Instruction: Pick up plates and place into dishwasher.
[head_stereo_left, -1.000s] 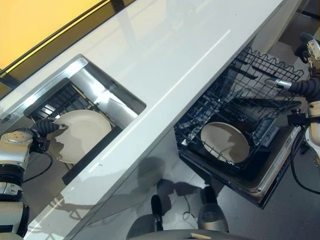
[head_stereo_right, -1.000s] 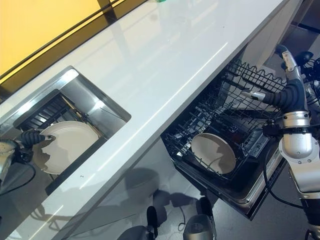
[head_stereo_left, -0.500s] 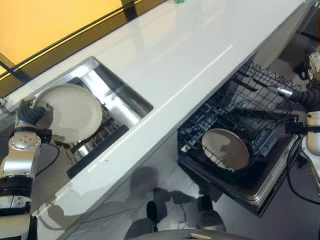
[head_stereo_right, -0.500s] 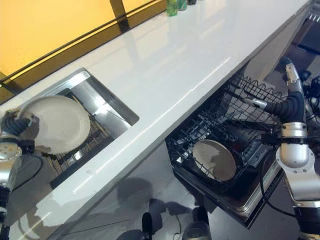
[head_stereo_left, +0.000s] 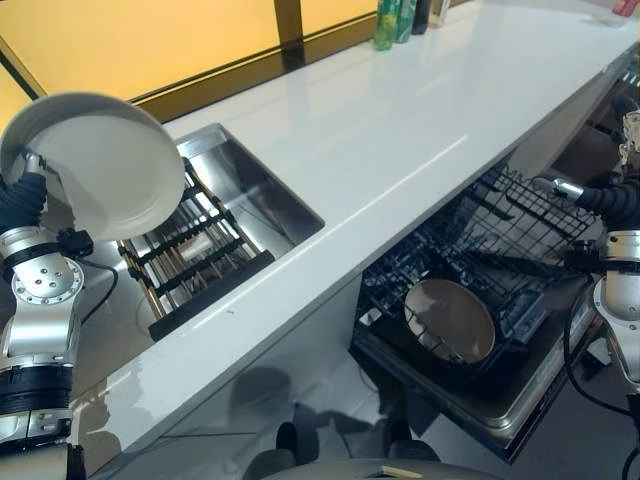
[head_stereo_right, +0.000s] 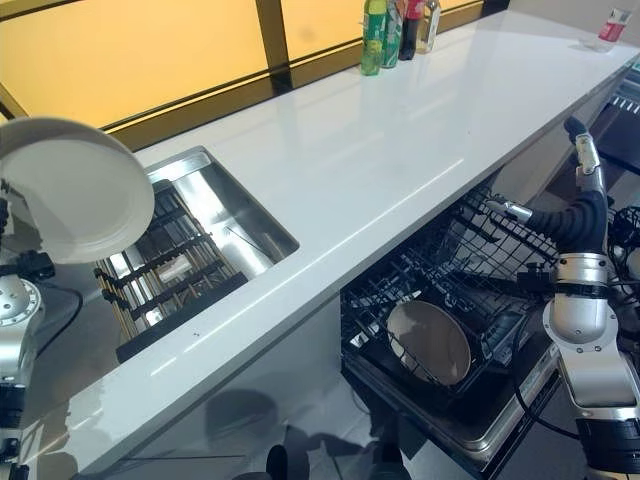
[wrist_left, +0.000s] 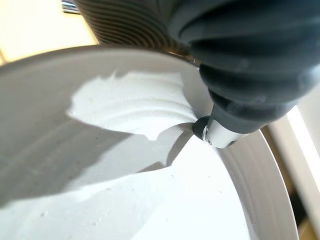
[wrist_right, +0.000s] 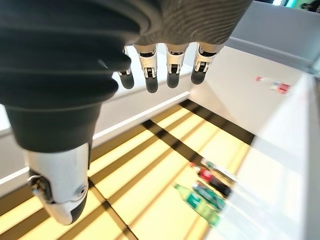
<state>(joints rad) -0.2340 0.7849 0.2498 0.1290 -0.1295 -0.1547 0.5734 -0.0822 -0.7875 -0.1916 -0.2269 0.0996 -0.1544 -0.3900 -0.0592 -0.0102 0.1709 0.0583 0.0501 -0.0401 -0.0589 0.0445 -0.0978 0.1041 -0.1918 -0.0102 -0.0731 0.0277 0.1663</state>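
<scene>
A long white countertop (head_stereo_right: 380, 170) ran diagonally, with a steel sink (head_stereo_right: 225, 215) set into it holding a dark slatted rack (head_stereo_right: 165, 270). Bottles (head_stereo_right: 395, 30) stood at its far edge, and a small pink-capped bottle (head_stereo_right: 610, 24) stood near the far corner.

You had bright light from overhead, which left streaks of glare on the white counter (head_stereo_left: 400, 130). The left hand (wrist_left: 220, 132) threw a sharp shadow across the plate (wrist_left: 125, 200). The dishwasher rack (head_stereo_right: 440, 300) sat dim.
</scene>
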